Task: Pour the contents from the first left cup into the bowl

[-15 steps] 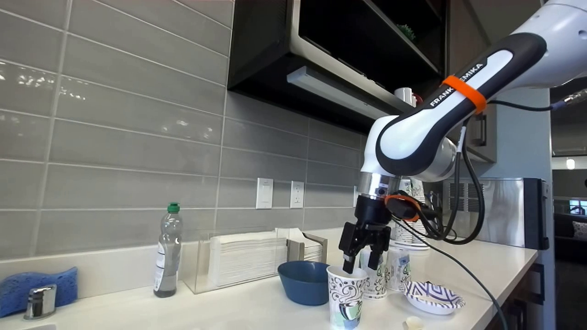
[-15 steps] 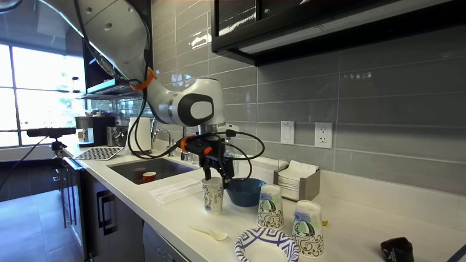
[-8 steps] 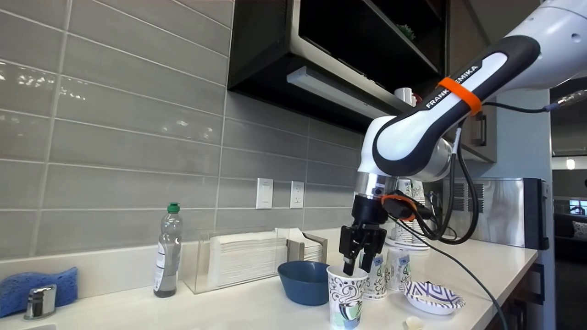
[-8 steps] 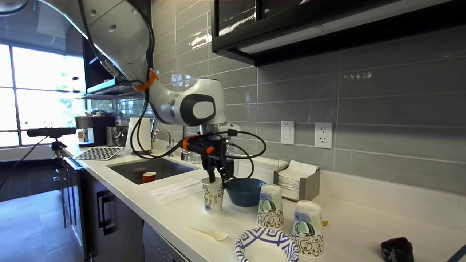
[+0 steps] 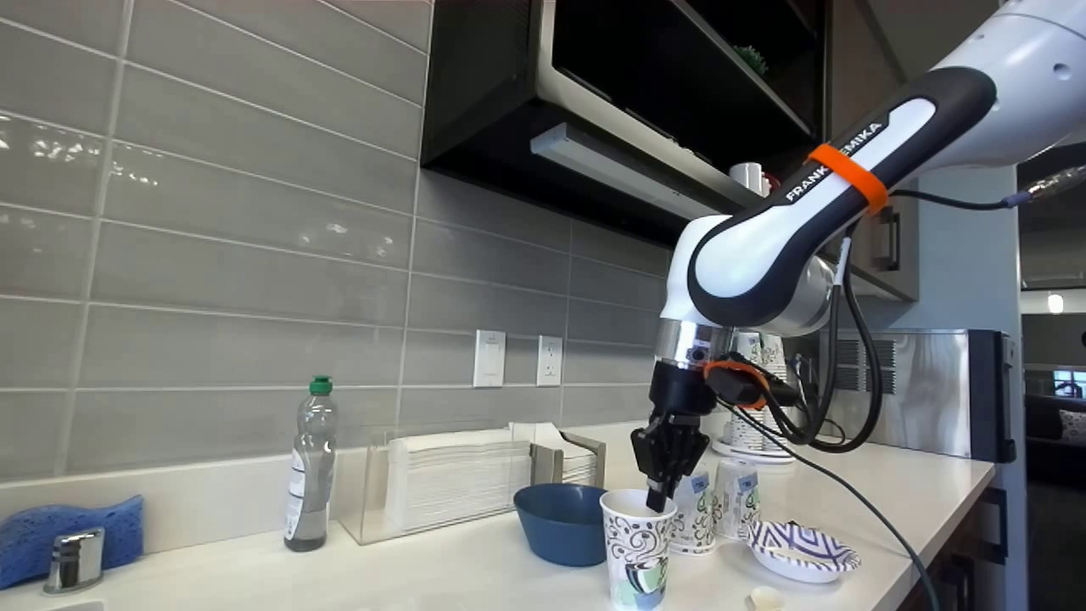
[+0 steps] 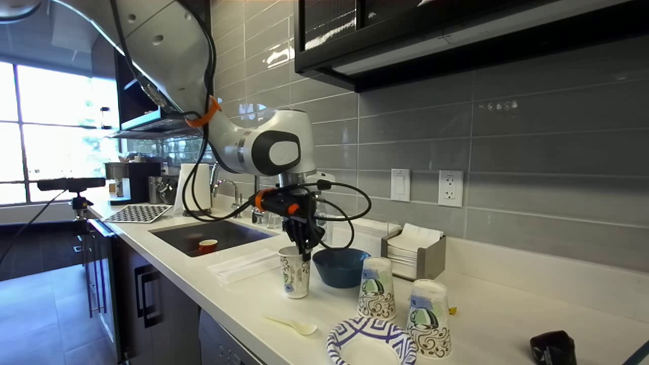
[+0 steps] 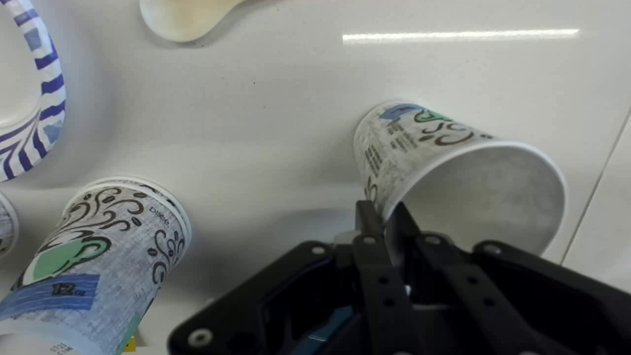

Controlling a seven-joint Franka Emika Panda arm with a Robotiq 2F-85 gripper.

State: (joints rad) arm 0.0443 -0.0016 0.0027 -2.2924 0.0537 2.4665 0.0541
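The upright cup (image 5: 635, 560), with swirls and a green mug printed on it, stood on the worktop (image 5: 407, 577) just beside the blue bowl (image 5: 560, 528) in both exterior views; whether the two touched could not be told. The pincer (image 7: 386, 218) pointed down and was closing on the cup's rim, one finger outside and one inside, as the wrist view showed. What the cup held could not be made out. In an exterior view, two upside-down cups (image 6: 377, 293) stood next to each other near the bowl, with a blue-and-white dish (image 6: 372, 325) in front of them and a pale spoon (image 6: 302, 328) lying flat nearby. Napkins (image 6: 418, 235) sat in a holder (image 6: 432, 257) at the back of the worktop. A bottle (image 5: 310, 475) with a green cap and a blue sponge (image 5: 119, 535) were well apart from the cup.
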